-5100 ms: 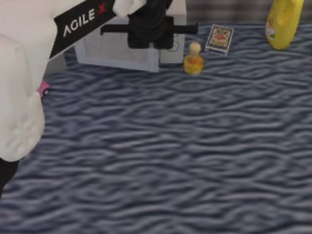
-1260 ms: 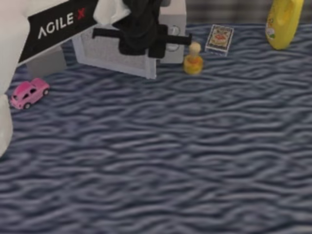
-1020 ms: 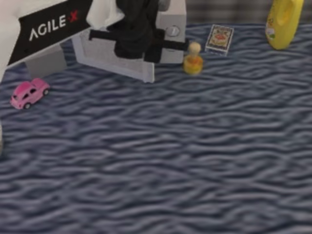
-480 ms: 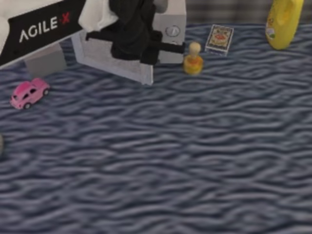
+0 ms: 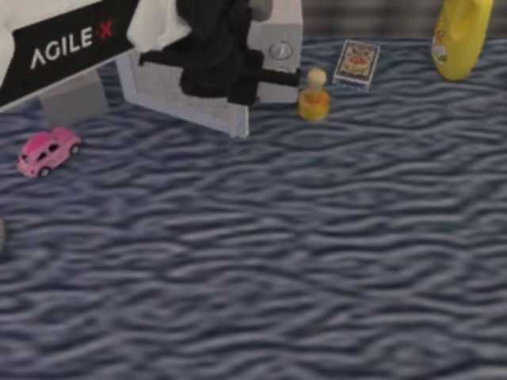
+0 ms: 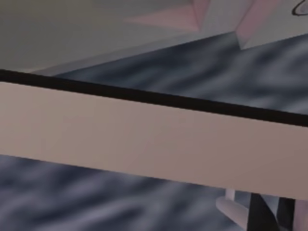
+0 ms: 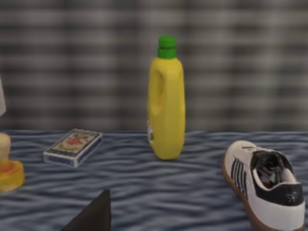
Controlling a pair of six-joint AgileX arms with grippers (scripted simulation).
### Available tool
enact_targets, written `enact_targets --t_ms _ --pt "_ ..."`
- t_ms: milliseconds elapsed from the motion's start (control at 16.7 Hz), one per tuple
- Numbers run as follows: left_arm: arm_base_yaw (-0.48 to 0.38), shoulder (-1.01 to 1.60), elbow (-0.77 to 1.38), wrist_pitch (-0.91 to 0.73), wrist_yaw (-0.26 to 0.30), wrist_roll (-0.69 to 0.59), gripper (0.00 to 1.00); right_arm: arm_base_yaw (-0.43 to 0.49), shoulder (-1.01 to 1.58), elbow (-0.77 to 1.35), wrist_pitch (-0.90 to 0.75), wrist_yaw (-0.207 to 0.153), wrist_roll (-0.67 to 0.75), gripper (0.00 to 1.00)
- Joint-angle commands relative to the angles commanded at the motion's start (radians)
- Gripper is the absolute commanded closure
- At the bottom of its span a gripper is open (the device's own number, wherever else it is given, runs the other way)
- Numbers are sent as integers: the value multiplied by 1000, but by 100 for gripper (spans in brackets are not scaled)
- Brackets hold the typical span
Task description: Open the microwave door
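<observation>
Microwave (image 5: 279,36) sits at the far left of the table, its door (image 5: 186,107) swung partly out at an angle, free edge toward the near side. Left gripper (image 5: 207,67) hangs over the door's top edge, likely hooked there to drag it open; whether its fingers are apart or together cannot be told. Right arm is parked out of the top view, fingers unclear. Yellow bottle (image 7: 166,103) stands far right.
</observation>
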Motion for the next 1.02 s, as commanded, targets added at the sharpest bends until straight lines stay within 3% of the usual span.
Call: enact_targets --t_ms 660,1020 --pt "0 0 0 0 0 0 100 0 0 0 0 0 0 0" --pt "11 -42 -73 25 37 61 100 0 0 0 0 0 0 0"
